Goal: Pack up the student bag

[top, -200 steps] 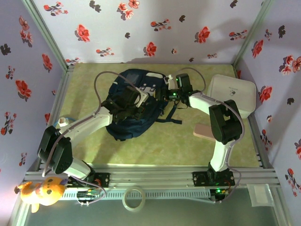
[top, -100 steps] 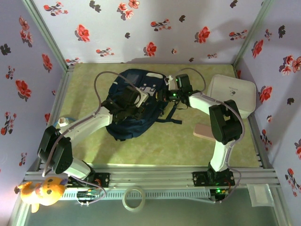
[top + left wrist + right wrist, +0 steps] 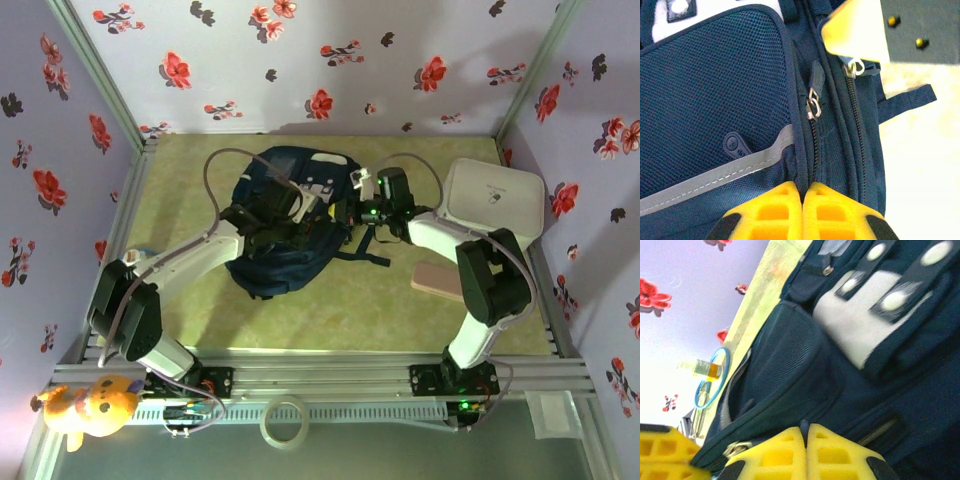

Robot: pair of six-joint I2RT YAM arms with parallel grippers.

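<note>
Enclosure: lilac wall panels (image 3: 300,60) printed with red and black flowers, on three sides.
Work surface: mottled yellow-green table top (image 3: 350,300).
Task item: student bag (image 3: 268,268), a large navy-blue fabric backpack with white patches and dark straps, lies flat at the centre-rear of the table top.
Left arm: left gripper (image 3: 803,192) rests on the student bag with its yellow fingers pressed fully together. The piped edge of the navy mesh front pocket (image 3: 725,85) runs into the join. Whether fabric is pinched cannot be told.
Zip detail: metal zipper pull (image 3: 813,105) sits on the seam just beyond the left fingertips.
Right arm: right gripper (image 3: 805,432) rests against the student bag's side, fingers closed tight. Any hold on fabric cannot be told.
Right side: white rounded-square plastic box (image 3: 495,205), apart from the bag.
Near box: flat pink rectangular item (image 3: 435,280) beside the right arm.
</note>
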